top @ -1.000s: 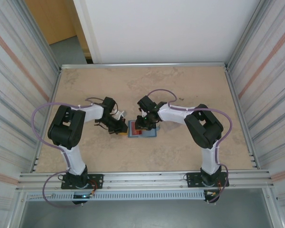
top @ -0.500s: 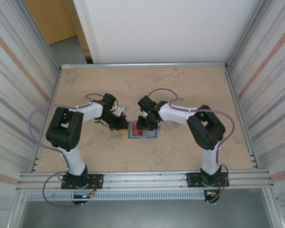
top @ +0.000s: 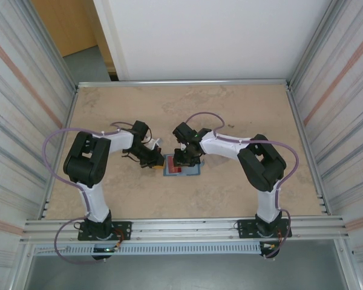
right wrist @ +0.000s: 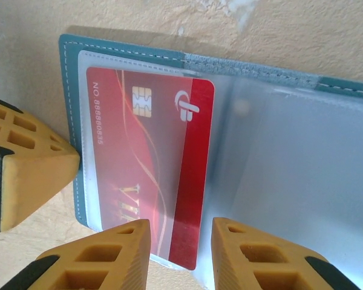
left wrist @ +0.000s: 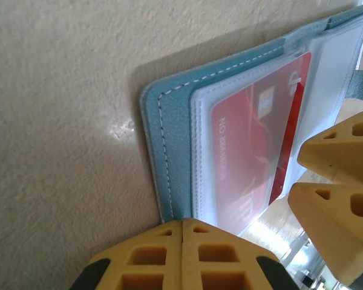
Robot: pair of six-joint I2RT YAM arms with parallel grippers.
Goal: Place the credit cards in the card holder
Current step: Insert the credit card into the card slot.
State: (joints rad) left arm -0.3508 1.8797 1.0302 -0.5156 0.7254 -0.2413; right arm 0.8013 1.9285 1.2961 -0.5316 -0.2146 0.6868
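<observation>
Found the card holder [top: 190, 171] lying open on the desk [top: 242, 115] near the middle of the overhead frame, set between the two hands. Saw its teal cover with pale stitching running from upper right to lower centre in the left wrist view [left wrist: 169, 151], and across the top and left of the right wrist view [right wrist: 69, 72]. Noted a red credit card [right wrist: 145, 151] lying face up on the holder's left page, chip and printed number visible, most of it dulled under a clear sleeve [right wrist: 278, 157], with a brighter red strip along its right edge uncovered. Picked out the same card at centre right in the left wrist view [left wrist: 248, 157] and as a small red patch from above [top: 176, 170]. Observed the left hand [top: 157, 162] with tips closed together at bottom centre of its own view [left wrist: 183, 225], pinching the holder's cover edge; seen also at left in the right wrist view [right wrist: 30, 163]. Observed the right hand [right wrist: 180, 235] narrowly parted at the bottom of its frame, fingertips [right wrist: 109, 254] straddling the card's lower edge; could not tell whether gripping it.
</observation>
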